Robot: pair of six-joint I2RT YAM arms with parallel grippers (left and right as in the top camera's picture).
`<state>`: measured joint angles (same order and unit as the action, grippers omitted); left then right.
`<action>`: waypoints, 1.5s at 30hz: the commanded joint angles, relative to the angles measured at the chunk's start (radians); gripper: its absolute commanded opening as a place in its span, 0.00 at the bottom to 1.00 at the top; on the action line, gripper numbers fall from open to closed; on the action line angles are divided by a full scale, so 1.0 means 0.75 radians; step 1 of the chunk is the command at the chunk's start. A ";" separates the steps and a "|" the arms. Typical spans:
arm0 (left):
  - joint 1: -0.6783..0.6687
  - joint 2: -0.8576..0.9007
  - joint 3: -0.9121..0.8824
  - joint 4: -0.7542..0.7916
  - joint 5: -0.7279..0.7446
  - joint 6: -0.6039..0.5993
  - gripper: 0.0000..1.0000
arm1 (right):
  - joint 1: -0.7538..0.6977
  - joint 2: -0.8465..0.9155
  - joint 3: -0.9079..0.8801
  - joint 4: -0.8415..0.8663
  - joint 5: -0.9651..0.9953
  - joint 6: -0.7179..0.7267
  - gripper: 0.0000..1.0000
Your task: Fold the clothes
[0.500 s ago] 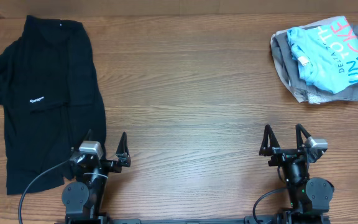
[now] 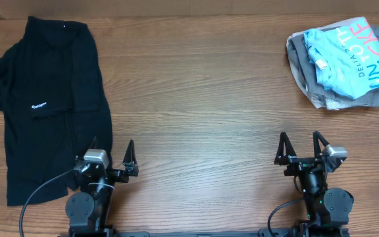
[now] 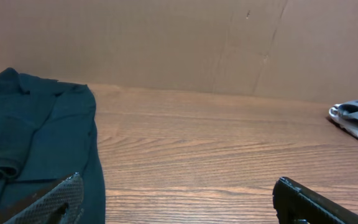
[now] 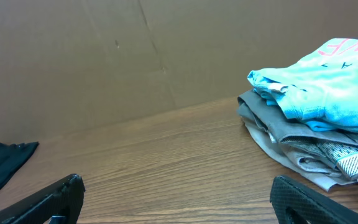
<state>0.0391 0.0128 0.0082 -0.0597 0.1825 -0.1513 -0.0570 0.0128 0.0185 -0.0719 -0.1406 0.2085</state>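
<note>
Left claw: the left gripper (image 2: 110, 153) is seen spread wide and empty, high over the table (image 2: 196, 99).
Right claw: the right gripper (image 2: 300, 141) is likewise spread wide, with nothing pinched.
Task's thing: the black shirt (image 2: 45, 99) is laid flat ahead of the left claw and off to its left side; its near hem runs just beside that claw's left finger. Its small white logo (image 2: 39, 105) is turned up.
Other cloth: a stack of folded garments (image 2: 341, 62) is found well ahead of the right claw, to its right, with a light blue printed tee on top.
Done: nothing can be shown as done on the black shirt. It is judged unfolded, or at most turned in along one side.
Left: grasping, folding and setting down are all judged outstanding.
Change from the earlier frame: none is detected — both claws and both lots of cloth are placed as before.
</note>
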 commanded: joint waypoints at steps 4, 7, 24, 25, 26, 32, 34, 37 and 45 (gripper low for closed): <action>0.002 -0.011 -0.005 -0.001 -0.013 -0.008 1.00 | 0.003 -0.013 -0.014 0.005 0.012 0.003 1.00; 0.002 -0.011 -0.005 -0.001 -0.013 -0.008 1.00 | 0.003 -0.013 -0.014 0.005 0.012 0.003 1.00; 0.002 -0.011 -0.005 0.001 -0.013 -0.008 1.00 | 0.003 -0.013 -0.014 0.008 0.012 0.003 1.00; 0.002 -0.011 -0.005 0.001 -0.013 -0.008 1.00 | 0.003 -0.013 -0.014 0.009 0.012 0.003 1.00; 0.002 -0.011 -0.005 0.001 -0.013 -0.009 1.00 | 0.003 -0.013 -0.014 0.014 0.012 0.003 1.00; 0.002 -0.011 -0.005 0.010 -0.005 -0.009 1.00 | 0.003 -0.013 -0.014 0.095 0.007 0.003 1.00; 0.002 -0.011 -0.004 0.016 0.004 -0.009 1.00 | 0.003 -0.013 -0.013 0.115 0.007 0.002 1.00; 0.002 -0.011 0.017 0.014 0.010 -0.018 1.00 | 0.002 -0.013 0.007 0.099 0.007 0.002 1.00; 0.002 0.117 0.345 -0.222 -0.012 -0.015 1.00 | 0.002 0.056 0.320 -0.112 -0.063 -0.181 1.00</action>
<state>0.0387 0.0387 0.1398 -0.1780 0.1867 -0.1558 -0.0570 0.0246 0.1303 -0.1200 -0.1577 0.1673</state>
